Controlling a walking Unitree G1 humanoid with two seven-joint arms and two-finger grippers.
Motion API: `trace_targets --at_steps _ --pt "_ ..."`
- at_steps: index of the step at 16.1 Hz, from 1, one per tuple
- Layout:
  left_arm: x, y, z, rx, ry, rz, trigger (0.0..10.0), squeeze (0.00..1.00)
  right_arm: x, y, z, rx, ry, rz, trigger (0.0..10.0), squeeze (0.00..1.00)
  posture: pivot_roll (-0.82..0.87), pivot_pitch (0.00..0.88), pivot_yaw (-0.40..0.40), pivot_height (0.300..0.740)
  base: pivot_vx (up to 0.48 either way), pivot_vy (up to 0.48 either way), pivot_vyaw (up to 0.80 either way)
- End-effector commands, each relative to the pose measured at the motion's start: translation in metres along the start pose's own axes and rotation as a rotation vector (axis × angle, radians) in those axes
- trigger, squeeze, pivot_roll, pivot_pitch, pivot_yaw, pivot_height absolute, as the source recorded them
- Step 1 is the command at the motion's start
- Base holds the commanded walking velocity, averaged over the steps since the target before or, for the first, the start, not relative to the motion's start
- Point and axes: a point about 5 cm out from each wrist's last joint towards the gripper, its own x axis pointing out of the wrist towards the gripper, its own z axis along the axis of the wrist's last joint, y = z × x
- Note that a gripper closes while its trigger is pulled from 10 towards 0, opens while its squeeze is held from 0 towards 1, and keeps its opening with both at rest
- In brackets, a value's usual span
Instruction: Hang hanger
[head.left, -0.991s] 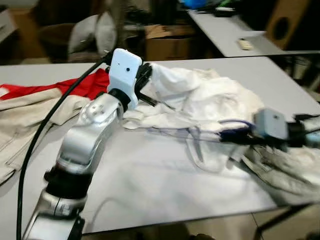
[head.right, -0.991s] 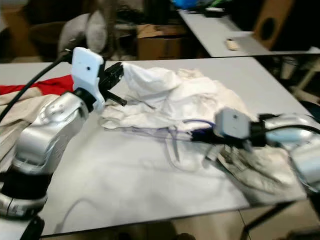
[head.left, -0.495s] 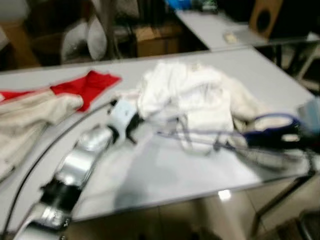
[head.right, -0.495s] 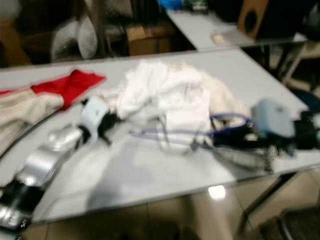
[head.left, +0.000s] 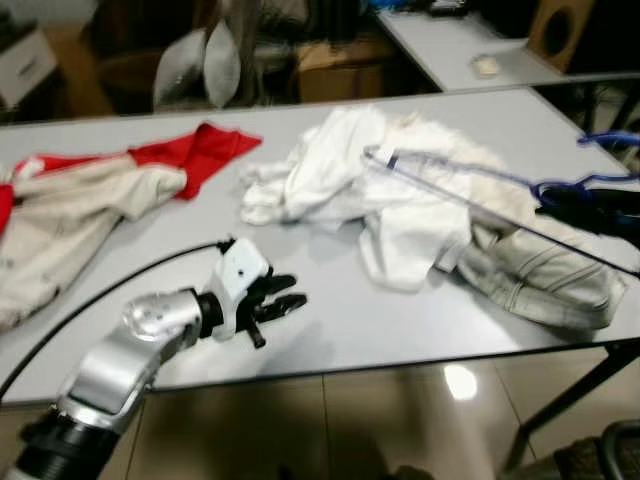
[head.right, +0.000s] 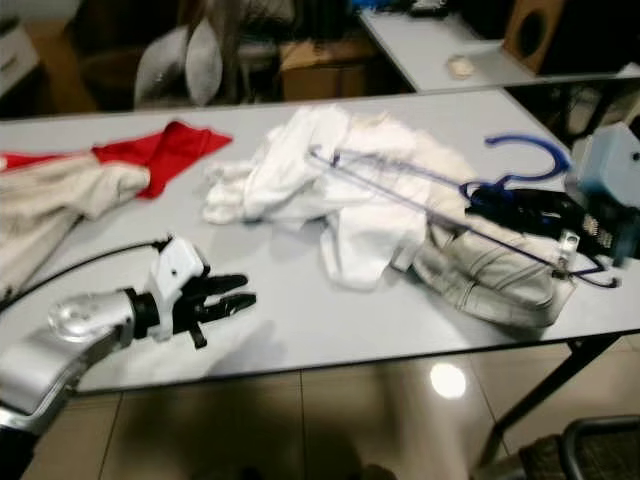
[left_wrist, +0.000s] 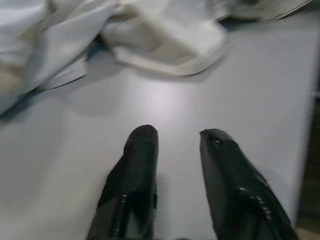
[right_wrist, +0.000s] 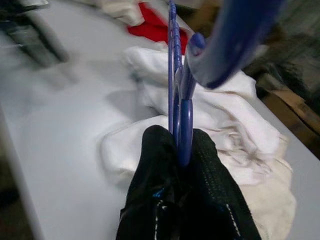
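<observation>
Above the grey table (head.right: 330, 330), near its right end, the right gripper (head.right: 500, 205) holds a blue hanger (head.right: 440, 190). Its two black fingers (right_wrist: 155, 165) are pressed together on the neck of the hanger, just under the hook. The long bar of the hanger reaches from the gripper back over the white clothes (head.right: 330, 180) that lie in a heap on the middle of the table. A pale beige garment (head.right: 490, 275) lies just beside this heap, under the gripper. The left gripper (head.left: 285, 300) hovers over a bare part of the table near its front edge, with its fingers apart and holding nothing. A red cloth (head.left: 200, 150) and a cream garment (head.left: 70, 220) lie at the left end of the table.
</observation>
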Motion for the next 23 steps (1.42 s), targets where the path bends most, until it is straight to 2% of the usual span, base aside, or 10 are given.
trace_targets --at_steps 1,3,4,5,6,7,10,14,20,23 --pt "-0.009 -0.005 0.022 0.009 -0.079 -0.046 10.0 1.0 0.007 -0.006 0.004 -0.002 -0.015 -0.082 10.0 0.0 -0.19 0.078 0.037 0.74 0.0 0.0 0.0" --pt "-0.023 -0.009 0.049 0.012 -0.227 -0.042 10.0 1.0 0.025 -0.003 0.002 0.051 -0.071 -0.174 10.0 0.0 -0.18 0.078 0.035 0.74 0.0 0.0 0.0" --pt "-0.036 0.007 0.065 0.02 -0.357 0.203 10.0 1.0 0.048 0.008 0.001 0.134 -0.126 -0.264 10.0 0.0 -0.18 0.075 0.028 0.74 0.0 0.0 0.0" --pt "-0.039 0.011 0.066 0.014 -0.371 0.256 10.0 0.86 0.052 0.011 0.001 0.148 -0.14 -0.282 10.0 0.0 -0.18 0.075 0.028 0.74 0.0 0.0 0.0" --pt "-0.046 0.025 0.067 -0.031 -0.437 0.448 10.0 0.32 0.071 0.026 0.006 0.22 -0.196 -0.347 10.0 0.0 -0.16 0.093 0.033 0.74 0.0 0.0 0.0" --pt "-0.048 0.031 0.062 -0.062 -0.412 0.553 10.0 0.08 0.079 0.032 0.007 0.256 -0.221 -0.394 10.0 0.0 -0.15 0.098 0.031 0.74 0.0 0.0 0.0" --pt "-0.056 0.033 0.042 -0.098 -0.34 0.731 10.0 0.0 0.095 0.059 0.01 0.355 -0.276 -0.495 10.0 0.0 -0.16 0.082 0.034 0.74 0.0 0.0 0.0" --pt "-0.031 0.017 0.026 -0.123 -0.251 0.751 10.0 0.0 0.12 0.107 -0.003 0.441 -0.223 -0.48 10.0 0.0 -0.14 0.076 0.049 0.74 0.0 0.232 0.0" --pt "-0.019 0.013 0.021 -0.137 -0.242 0.796 10.0 0.01 0.129 0.108 -0.012 0.468 -0.194 -0.505 10.0 0.0 -0.14 0.042 0.045 0.74 0.0 0.322 0.0" --pt "-0.02 0.012 0.02 -0.131 -0.236 0.803 10.0 0.01 0.13 0.106 -0.015 0.488 -0.187 -0.535 10.0 0.0 -0.14 0.03 0.034 0.74 0.0 0.322 0.0"
